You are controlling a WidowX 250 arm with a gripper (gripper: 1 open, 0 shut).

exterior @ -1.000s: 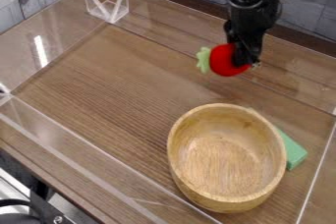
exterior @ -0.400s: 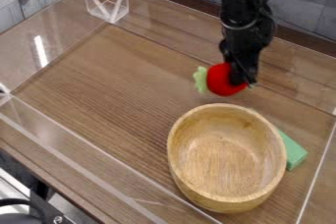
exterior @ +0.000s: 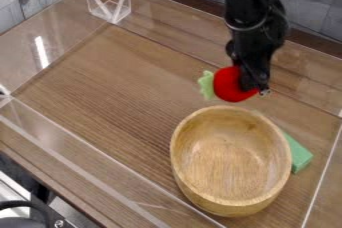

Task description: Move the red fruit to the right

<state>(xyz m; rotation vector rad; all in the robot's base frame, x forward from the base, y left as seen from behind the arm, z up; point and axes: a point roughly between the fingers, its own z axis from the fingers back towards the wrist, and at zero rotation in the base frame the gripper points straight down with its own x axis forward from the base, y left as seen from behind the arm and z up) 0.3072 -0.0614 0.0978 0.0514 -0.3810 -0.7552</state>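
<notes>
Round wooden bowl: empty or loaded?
Empty. The round wooden bowl shows bare wood inside; the red strawberry-like fruit sits outside it.

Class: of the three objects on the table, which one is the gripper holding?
The small red fruit, clamped in the black gripper; the wooden bowl and flat green piece lie untouched.

My gripper [exterior: 249, 80] is hanging over the table [exterior: 107, 82], gripping the red fruit [exterior: 233, 85] just behind the wooden bowl [exterior: 231, 159]. A flat piece [exterior: 299, 154] is lying against the bowl's right side. A clear stand [exterior: 110, 5] is sitting far back left.
</notes>
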